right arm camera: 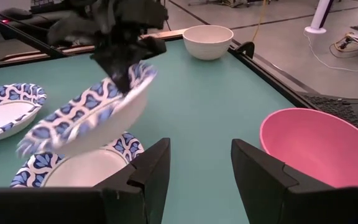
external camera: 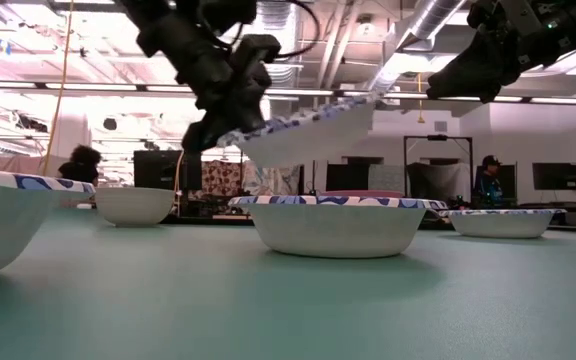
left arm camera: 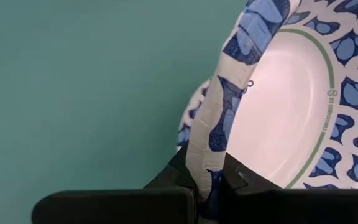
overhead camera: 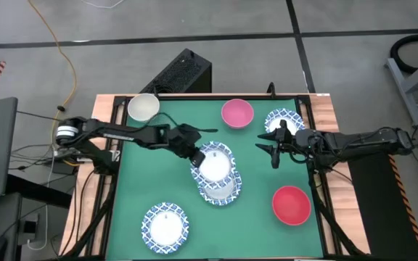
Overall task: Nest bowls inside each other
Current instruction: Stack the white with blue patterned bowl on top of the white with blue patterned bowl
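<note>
Nesting: none complete. Left end effector [overhead camera: 194, 156] clamps a blue-patterned bowl [overhead camera: 215, 164] above another [overhead camera: 222, 190]; right end effector [overhead camera: 275, 150] hovers, fingers apart. Five bowls remain separate.

1. The held bowl [overhead camera: 215, 164] hangs tilted above a second bowl [overhead camera: 221, 188] at the middle of the tabletop [overhead camera: 144, 167].
2. A third bowl [overhead camera: 165, 225] lies at the near left.
3. A fourth bowl [overhead camera: 290, 204] sits at the near right.

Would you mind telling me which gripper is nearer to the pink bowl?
Right. The right gripper hovers open just beside the pink bowl, while the left gripper is farther off, shut on a blue-rimmed bowl.
</note>
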`<state>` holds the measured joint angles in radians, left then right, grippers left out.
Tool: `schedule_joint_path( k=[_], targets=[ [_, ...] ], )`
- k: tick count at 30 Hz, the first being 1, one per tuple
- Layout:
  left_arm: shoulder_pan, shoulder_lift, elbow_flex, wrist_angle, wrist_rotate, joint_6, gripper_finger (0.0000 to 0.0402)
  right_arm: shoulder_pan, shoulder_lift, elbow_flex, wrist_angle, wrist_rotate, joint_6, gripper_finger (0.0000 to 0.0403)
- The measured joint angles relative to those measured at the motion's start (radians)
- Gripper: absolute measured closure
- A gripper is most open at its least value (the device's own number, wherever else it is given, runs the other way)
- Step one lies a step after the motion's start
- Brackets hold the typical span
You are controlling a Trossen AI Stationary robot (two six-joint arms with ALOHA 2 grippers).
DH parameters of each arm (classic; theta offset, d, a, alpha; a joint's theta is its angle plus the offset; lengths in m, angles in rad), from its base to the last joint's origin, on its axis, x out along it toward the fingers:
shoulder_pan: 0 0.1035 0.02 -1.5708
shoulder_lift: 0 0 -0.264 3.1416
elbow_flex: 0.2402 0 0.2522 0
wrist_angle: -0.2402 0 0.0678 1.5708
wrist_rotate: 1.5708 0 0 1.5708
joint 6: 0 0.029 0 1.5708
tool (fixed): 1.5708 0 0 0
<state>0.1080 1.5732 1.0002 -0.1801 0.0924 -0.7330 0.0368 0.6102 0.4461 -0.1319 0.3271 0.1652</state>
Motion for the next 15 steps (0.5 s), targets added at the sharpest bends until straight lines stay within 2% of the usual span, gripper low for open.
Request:
schedule_joint_path(
  k=[6,11,15],
  targets=[
    [-0.027,0.119,0.103,-0.104,0.005,0.072,0.0401,0.000,0.000,0.000,-0.003,0.000,0.001,0.0211],
    [-0.030,0.187,0.135,-0.114,0.067,0.085,0.0401,0.000,0.000,0.000,-0.005,0.000,0.004,0.0211],
    [-0.030,0.199,0.144,-0.124,0.064,0.101,0.0401,0.000,0.000,0.000,-0.007,0.000,0.004,0.0211]
  ],
)
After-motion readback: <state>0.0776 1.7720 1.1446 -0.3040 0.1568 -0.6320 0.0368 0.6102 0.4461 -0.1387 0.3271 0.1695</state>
